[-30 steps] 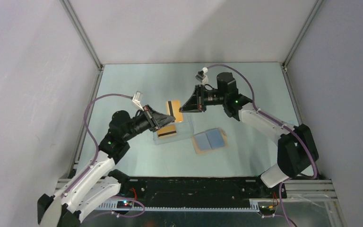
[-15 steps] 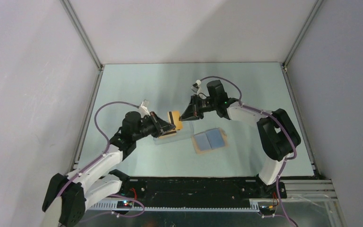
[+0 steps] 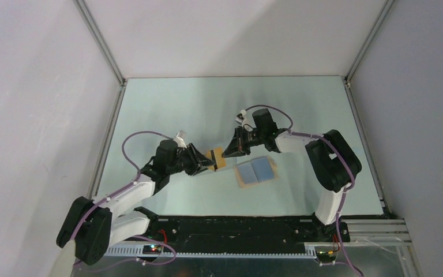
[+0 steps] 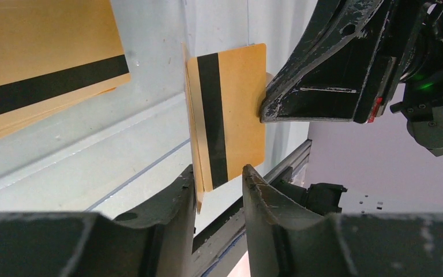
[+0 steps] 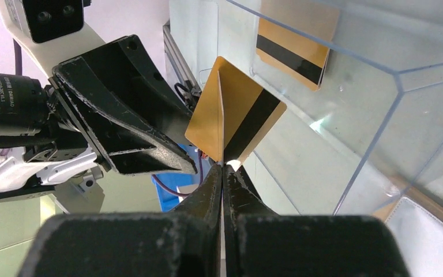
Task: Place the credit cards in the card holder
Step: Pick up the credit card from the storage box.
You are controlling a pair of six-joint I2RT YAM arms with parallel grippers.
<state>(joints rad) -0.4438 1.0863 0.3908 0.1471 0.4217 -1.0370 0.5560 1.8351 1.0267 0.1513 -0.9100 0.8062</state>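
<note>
Parted now where a second ago they were clamped, the fingers of the left gripper (image 4: 216, 173) stand either side of the lower edge of a credit card (image 4: 236, 115) with a visible gap, so their hold is released. Both grippers have also come down toward the table since then. The right gripper (image 5: 222, 167) is clenched on the opposite edge of that same card, its two fingers pressed together with the card's corner pinched between them. The card stands on edge in the air between the two grippers, its black stripe facing the left wrist camera. A thin orange edge shows just beside it; whether that is a second card cannot be told. Beyond it sits a clear plastic box (image 5: 380, 115) holding other credit cards (image 4: 40, 69), stripes showing. From above, the held card hangs over the pale green table (image 3: 179, 104) near its middle. The card holder (image 3: 255, 171) lies open on the table just right of the card and slightly nearer, blue pockets up with a tan rim around them.
</note>
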